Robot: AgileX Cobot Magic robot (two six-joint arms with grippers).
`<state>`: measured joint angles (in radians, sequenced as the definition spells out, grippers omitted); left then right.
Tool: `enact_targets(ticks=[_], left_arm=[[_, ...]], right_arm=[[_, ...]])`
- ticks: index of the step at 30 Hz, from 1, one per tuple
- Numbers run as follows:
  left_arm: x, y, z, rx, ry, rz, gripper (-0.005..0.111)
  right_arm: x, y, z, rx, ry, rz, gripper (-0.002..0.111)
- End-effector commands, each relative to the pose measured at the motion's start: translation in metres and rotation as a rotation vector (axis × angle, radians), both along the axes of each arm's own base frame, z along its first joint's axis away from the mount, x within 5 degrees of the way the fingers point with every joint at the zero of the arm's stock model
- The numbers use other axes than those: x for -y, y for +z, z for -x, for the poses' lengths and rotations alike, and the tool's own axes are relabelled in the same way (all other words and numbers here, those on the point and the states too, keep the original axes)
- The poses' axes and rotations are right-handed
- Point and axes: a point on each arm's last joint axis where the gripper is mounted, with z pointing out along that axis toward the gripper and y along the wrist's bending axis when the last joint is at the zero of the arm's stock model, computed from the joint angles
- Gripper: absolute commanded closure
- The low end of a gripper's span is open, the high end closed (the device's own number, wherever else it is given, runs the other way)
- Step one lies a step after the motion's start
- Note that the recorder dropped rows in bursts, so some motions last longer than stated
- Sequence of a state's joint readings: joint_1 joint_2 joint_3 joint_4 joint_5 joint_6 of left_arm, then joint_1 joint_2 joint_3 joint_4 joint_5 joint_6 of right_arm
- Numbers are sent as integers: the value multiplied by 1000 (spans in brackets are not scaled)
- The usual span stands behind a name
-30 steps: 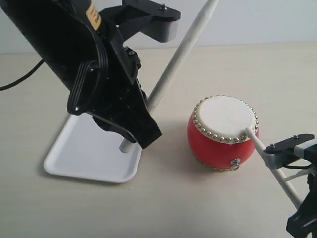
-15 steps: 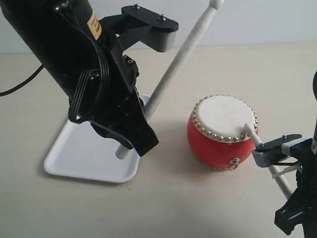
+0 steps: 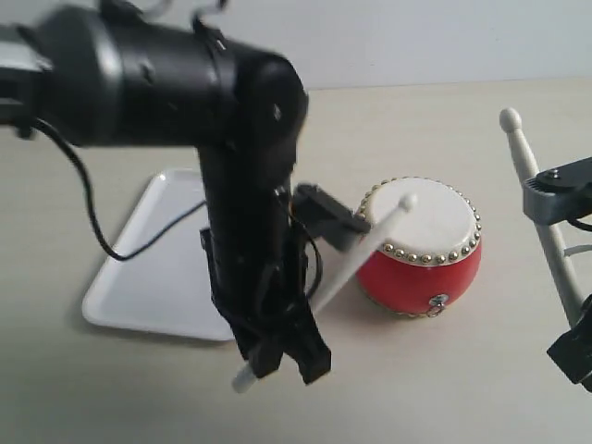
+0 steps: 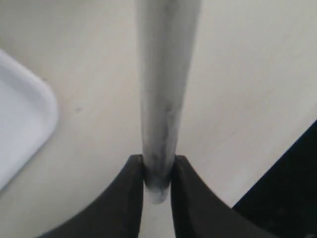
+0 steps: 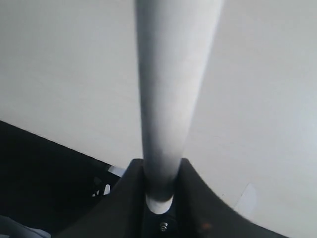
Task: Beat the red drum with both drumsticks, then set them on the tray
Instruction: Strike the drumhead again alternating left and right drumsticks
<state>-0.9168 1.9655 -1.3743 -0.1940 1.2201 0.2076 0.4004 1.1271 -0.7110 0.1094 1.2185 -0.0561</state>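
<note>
The red drum stands upright on the table, right of centre, cream skin up. My left gripper is shut on the butt end of one drumstick. That stick slants up to the right, and its rounded tip lies on or just above the drum's skin. My right gripper is shut on the other drumstick. This stick points up and away, clear of the drum to its right. The white tray lies left of the drum, partly hidden by the left arm.
The bulky black left arm reaches across the tray and the table's middle, with a black cable hanging over the tray. A grey camera bracket on the right arm sits beside the raised stick. Pale bare table surrounds the drum.
The left arm swung its stick down from above the tray until the tip reached the drum's skin. The right stick lifted off the drum's rim and now points upward, right of the drum.
</note>
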Motion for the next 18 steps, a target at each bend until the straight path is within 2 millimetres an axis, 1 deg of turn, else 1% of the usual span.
enact_targets(ticks=[1, 2, 4, 5, 8, 9, 13, 16, 18], left_arm=[[10, -46, -3, -101, 4, -66, 107], [11, -46, -3, -106, 8, -61, 107], [12, -33, -3, -84, 9, -30, 107], [11, -21, -3, -65, 8, -5, 107], [6, 22, 1, 5, 9, 87, 107], [3, 40, 4, 34, 14, 125, 107], [-19, 110, 20, 154, 19, 285, 107], [-37, 148, 32, 237, 18, 366, 107], [-49, 166, 37, 300, 26, 391, 107]], right_arm=[[-1, 4, 3, 11, -11, -25, 108], [-1, 3, 2, 4, -12, -25, 108], [-2, 0, 0, -15, -12, -16, 108], [-3, -3, -2, -32, -13, -9, 108], [-7, -17, -11, -107, -7, 23, 108], [-8, -22, -14, -134, -7, 34, 108], [-16, -53, -26, -301, -3, 76, 108], [-19, -74, -31, -404, -4, 107, 108], [-20, -82, -33, -438, -5, 121, 108]])
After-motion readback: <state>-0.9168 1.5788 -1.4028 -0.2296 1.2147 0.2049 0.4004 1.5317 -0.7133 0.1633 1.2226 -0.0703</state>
